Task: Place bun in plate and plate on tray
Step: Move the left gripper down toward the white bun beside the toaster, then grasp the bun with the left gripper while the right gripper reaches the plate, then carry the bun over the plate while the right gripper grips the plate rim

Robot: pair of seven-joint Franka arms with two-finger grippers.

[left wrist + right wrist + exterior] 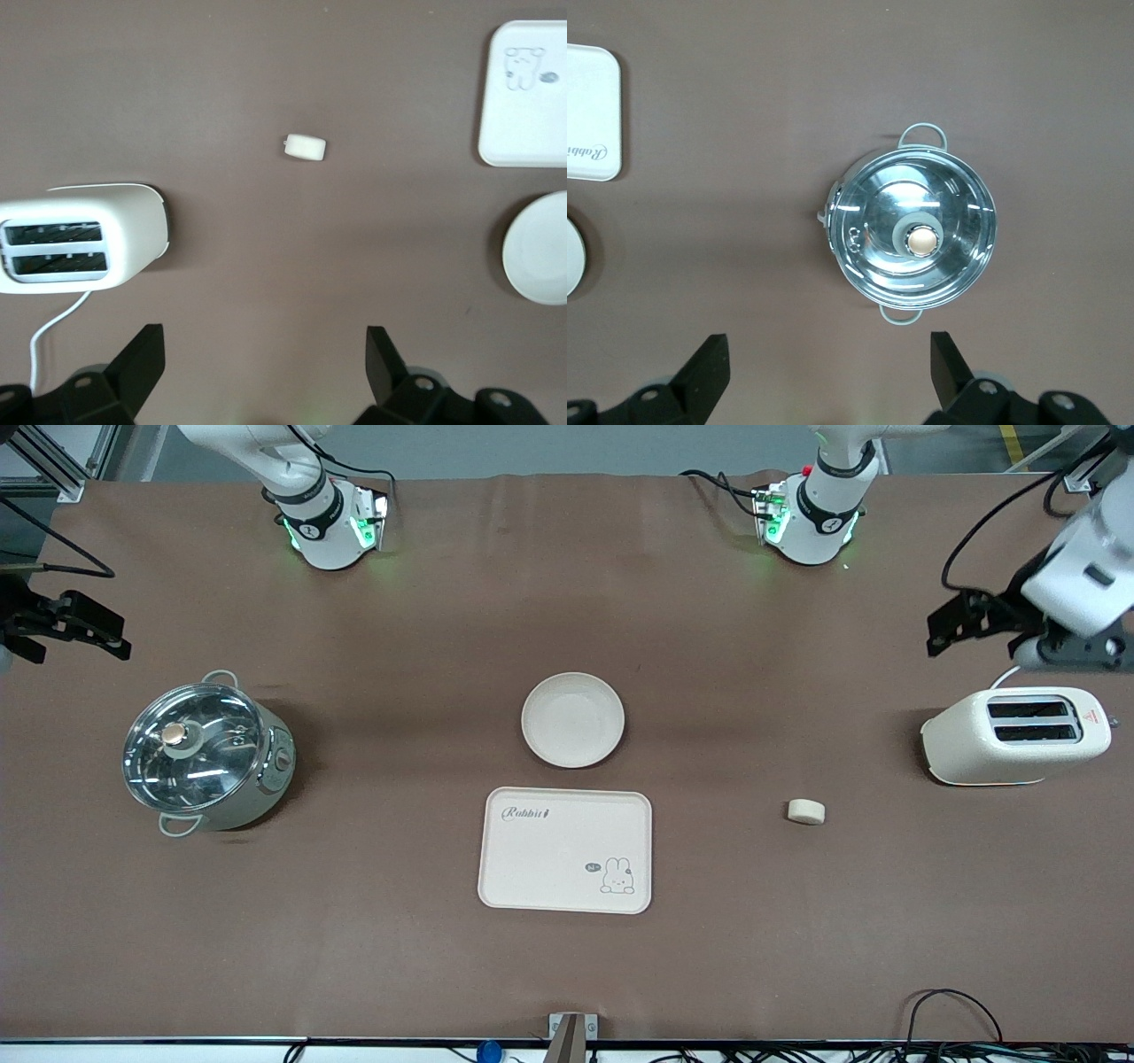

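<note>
The tray [564, 849] lies flat on the brown counter [354, 921], nearest the front camera and about midway between the two arms' ends; its "Rabbit" lettering and small rabbit drawing face up, and nothing rests on it. Slightly farther from the camera, toward the left arm's end, the bun [806, 811] sits alone on the counter, well apart from the tray and touching nothing. Just past the tray's farther edge, apart from it by a narrow strip of counter, the plate [572, 719] stands upright with nothing in it. About level with the plate, a lidded steel pot [205, 751] stands toward the right arm's end and a cream toaster [1015, 735] toward the left arm's end, its slots facing up and its white cord trailing off.

The left end effector [266, 372] hangs in the air over the counter beside the toaster, fingers spread wide and holding nothing. The right end effector [829, 372] hangs over the counter near the pot, likewise wide open and holding nothing. The arms' bases stand along the counter's farthest edge.
</note>
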